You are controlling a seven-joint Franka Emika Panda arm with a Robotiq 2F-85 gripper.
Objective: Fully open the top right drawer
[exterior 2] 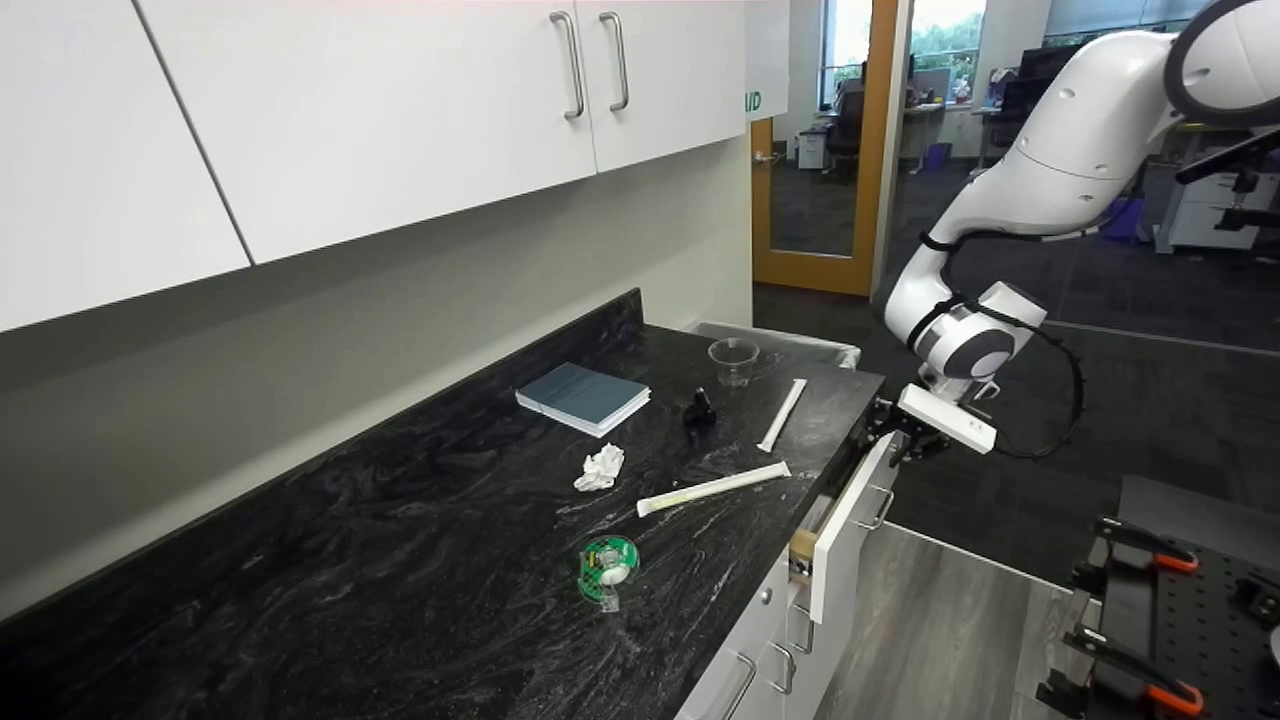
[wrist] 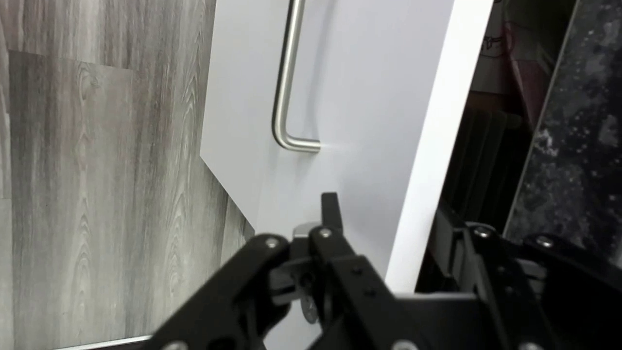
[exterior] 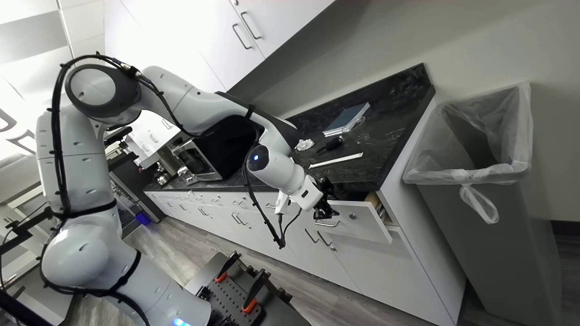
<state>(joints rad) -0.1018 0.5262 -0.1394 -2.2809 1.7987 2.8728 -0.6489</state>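
Note:
The top right drawer is partly pulled out. Its flat white front shows in both exterior views and in the wrist view. Its silver bar handle also shows in an exterior view. A pale tan wooden side shows behind the front. My gripper is open and straddles the top edge of the drawer front. One finger is outside the front and the other is inside the drawer. A gap shows between the outer finger and the edge. The gripper also shows in both exterior views.
The black countertop overhangs the drawer. A notebook, a clear cup, wrapped sticks, crumpled paper and a tape dispenser lie on it. A lined bin stands beside the cabinet. White upper cabinets hang above.

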